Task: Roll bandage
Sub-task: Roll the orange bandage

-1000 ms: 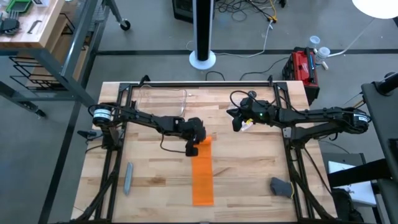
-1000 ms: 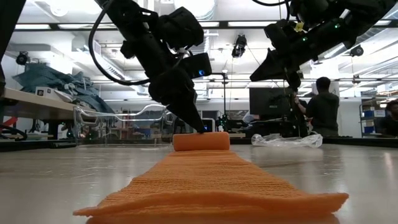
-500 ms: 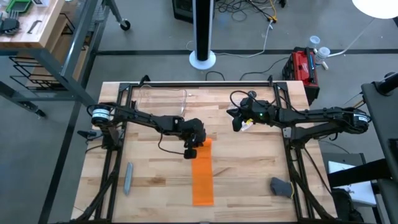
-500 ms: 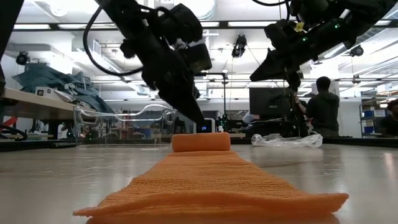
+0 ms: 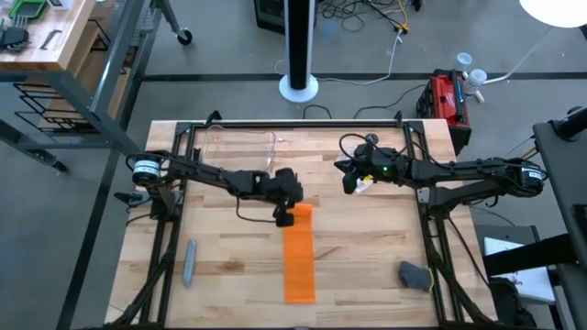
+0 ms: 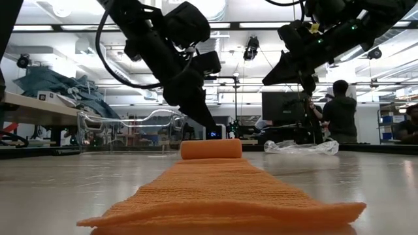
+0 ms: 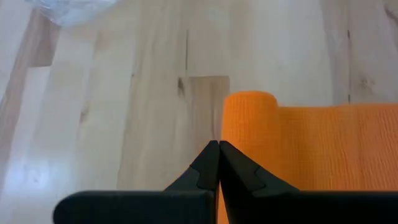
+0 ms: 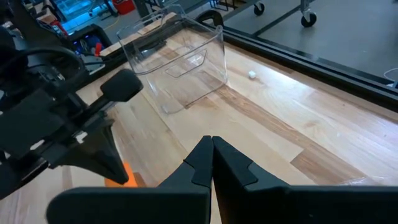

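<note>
The orange bandage (image 5: 298, 266) lies flat as a long strip running from the table's middle toward the near edge. Its far end is wound into a small roll (image 6: 211, 149), which rests on the wood. My left gripper (image 6: 212, 128) is shut and points down, its tips just above the roll's middle, with a small gap showing in the low view. My right gripper (image 5: 348, 186) is shut and hangs in the air over the far right part of the table, away from the bandage.
A clear plastic container (image 5: 240, 147) stands at the far left. A grey bar (image 5: 189, 261) lies near the left edge and a dark grey object (image 5: 413, 273) near the right one. Crinkled clear wrap (image 6: 300, 147) lies behind the roll. A person (image 6: 338, 111) stands in the room behind.
My left gripper, whose shut tips were down at the roll's top a second ago, has risen a little and now stands just above it. The roll and the flat strip have stayed where they were.
</note>
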Motion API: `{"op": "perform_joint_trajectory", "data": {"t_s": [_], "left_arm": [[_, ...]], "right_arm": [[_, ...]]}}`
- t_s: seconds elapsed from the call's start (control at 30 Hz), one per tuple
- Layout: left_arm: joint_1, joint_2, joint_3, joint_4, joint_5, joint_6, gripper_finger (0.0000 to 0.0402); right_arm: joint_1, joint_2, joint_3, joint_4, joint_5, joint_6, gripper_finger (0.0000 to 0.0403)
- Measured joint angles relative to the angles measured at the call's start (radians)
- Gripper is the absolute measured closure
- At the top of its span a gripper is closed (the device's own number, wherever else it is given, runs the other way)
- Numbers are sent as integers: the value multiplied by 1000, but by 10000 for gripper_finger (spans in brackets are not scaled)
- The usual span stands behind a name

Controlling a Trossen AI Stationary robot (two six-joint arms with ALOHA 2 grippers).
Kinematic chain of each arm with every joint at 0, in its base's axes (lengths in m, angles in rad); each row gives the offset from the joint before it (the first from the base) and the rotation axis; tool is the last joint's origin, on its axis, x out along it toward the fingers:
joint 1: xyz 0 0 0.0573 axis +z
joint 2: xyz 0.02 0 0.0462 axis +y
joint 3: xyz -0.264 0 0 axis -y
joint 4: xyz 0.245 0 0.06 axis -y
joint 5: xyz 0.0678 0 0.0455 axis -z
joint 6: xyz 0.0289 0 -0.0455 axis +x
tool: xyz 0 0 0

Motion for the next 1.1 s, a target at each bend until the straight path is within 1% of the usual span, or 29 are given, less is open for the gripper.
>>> {"op": "perform_joint_trajectory", "data": {"t_s": [0.07,0.27,0.47,0.7,0.83,1.1], "left_arm": [[0,0,-6,-1,3,0,401],[0,1,-8,0,60,4,401],[0,1,-18,2,63,9,401],[0,2,-78,93,63,11,401],[1,2,-89,98,65,19,401],[1,2,-90,113,142,11,401]], "right_arm": [[0,0,0,0,0,0,403],[0,0,0,2,0,0,403],[0,0,0,3,-1,0,403],[0,-18,0,3,-2,-1,403],[0,-38,0,2,-2,-8,403],[0,-45,0,-1,-2,-13,403]]}}
